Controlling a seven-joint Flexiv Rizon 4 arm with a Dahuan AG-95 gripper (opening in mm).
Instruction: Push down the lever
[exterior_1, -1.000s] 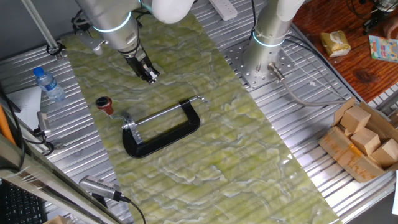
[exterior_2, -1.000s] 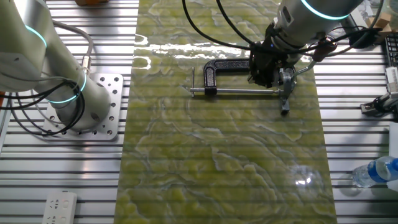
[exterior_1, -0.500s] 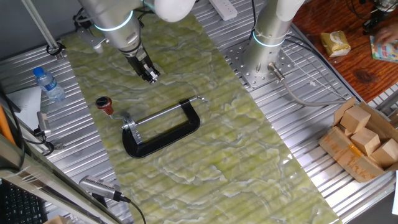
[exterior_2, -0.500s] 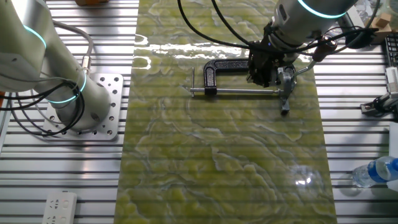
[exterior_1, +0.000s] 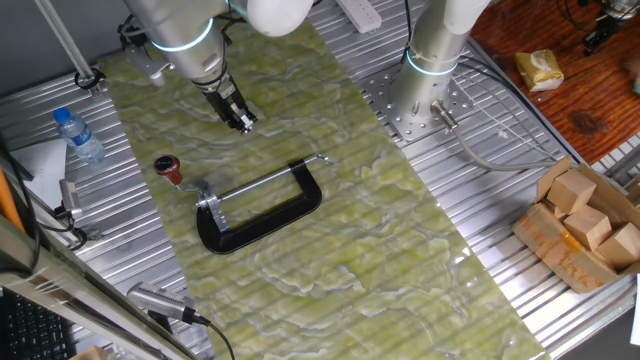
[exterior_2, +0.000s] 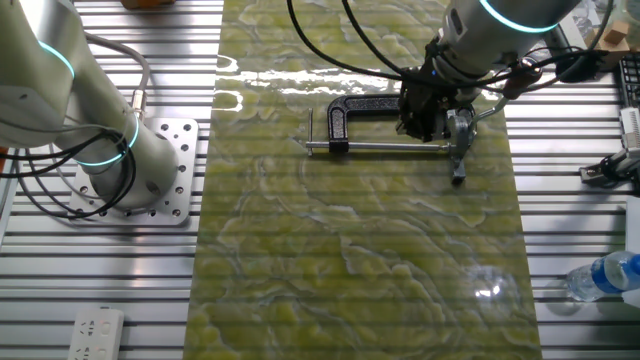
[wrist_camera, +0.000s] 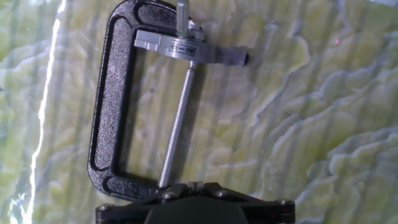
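Hand view: textured black C-shaped clamp frame (wrist_camera: 102, 99), threaded silver screw (wrist_camera: 176, 124); gripper (exterior_1: 240, 120) state unclear.

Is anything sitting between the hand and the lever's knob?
No. In one fixed view, only bare green mat separates the hand from the lever; the black clamp frame lies beyond.

Rough matt-black clamp frame (wrist_camera: 106, 99), threaded steel screw (wrist_camera: 176, 124)

A thick arm (exterior_1: 185, 30) of pale grey-white segments is seen, ringed by a glowing cyan band near the wrist. A small black gripper (exterior_1: 238, 118) is carried at its end. Black cables (exterior_2: 340, 45) are looped along the wrist. In the hand view, the dark housing (wrist_camera: 193, 208) is studded with silver screws.
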